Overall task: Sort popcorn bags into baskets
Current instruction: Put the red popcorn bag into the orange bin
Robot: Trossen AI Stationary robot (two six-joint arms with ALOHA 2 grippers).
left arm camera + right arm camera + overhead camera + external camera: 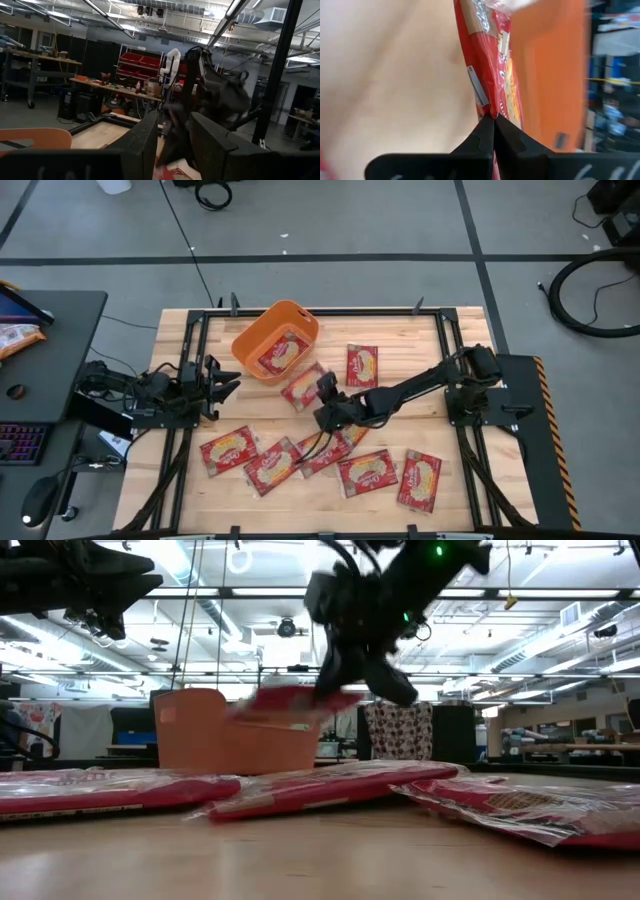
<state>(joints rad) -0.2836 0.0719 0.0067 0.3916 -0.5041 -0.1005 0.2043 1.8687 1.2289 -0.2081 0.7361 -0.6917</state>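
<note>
Hard to make out in the low view: blurred right gripper (350,680) and blurred red shape of the held bag (295,700), lifted above the table (470,480). Cut off in the left wrist view: only a strip of the orange tub (35,137) at the edge.

Held bag (492,70) pinched at its edge between the closed fingers (482,142) of the right gripper (493,120), hanging past the tips, beside the tub's orange wall (550,75). Seen from above, right gripper (328,402) near the table's middle, held bag (303,388) just beside the tub (250,335).

One bag (280,352) already inside the tub. Other bags (365,474) flat on the pale wood planks, glossy red, crinkled. Tub smooth, with rounded rim.

Left gripper (222,380) at the left side, fingers spread apart, holding nothing.
</note>
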